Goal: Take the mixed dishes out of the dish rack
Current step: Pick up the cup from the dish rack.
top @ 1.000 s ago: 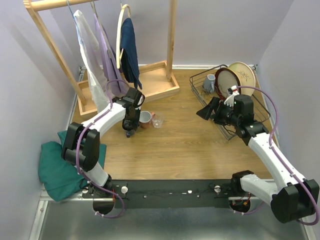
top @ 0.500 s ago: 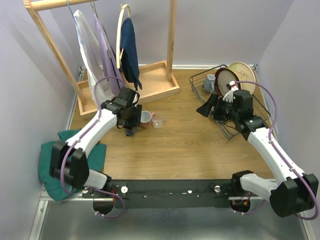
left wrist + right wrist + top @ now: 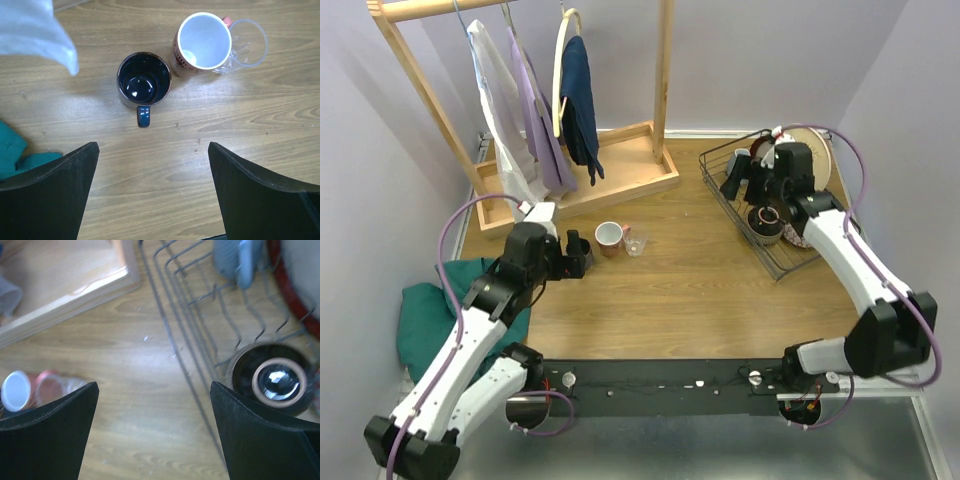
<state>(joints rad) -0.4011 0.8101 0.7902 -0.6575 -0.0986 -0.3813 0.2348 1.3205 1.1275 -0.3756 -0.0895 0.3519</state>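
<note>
A dark mug (image 3: 144,82) stands upright on the wooden table, handle toward my left gripper (image 3: 152,200), which is open and empty just short of it. Beside it stand a red-patterned mug (image 3: 202,42) and a clear glass (image 3: 246,41). From above, the left gripper (image 3: 577,256) sits left of the red mug (image 3: 610,236) and glass (image 3: 636,241). My right gripper (image 3: 740,180) hovers open over the dish rack (image 3: 772,268) at its left edge. In the rack are an upside-down dark bowl (image 3: 250,375) with a tan foot ring (image 3: 279,380), a grey-blue mug (image 3: 232,260) and two upright plates (image 3: 812,150).
A wooden clothes rack (image 3: 620,175) with hanging garments fills the far left. A green cloth (image 3: 430,335) lies at the table's left edge by the left arm. Purple walls close in on both sides.
My left gripper has opened, let go of the dark mug and moved up. My right gripper has shifted farther in, over the rack's far left part.
</note>
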